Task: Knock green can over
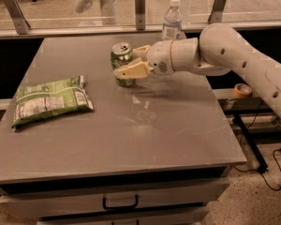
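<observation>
Shiny green can (121, 56), silver top, cream hand (127, 61) at it, green-and-white bag (51, 100), grey table (168, 139).

dim warm light from above; soft glare on the table (178, 130); jaws at the green can (121, 56) cast faint shadow.

Just the one view here. The camera sits up high off the front edge of the flat grey rectangular tabletop (154, 144), looking down and across it toward the glass-panelled barrier (196, 6) at the back. It's pretty close: the table fills most of the frame, with the floor showing at right. The white robot arm (234, 50) comes in from the right, and its cream two-finger gripper (127, 61), fingers apart, is back-centre at the small shiny green can (121, 54).
</observation>
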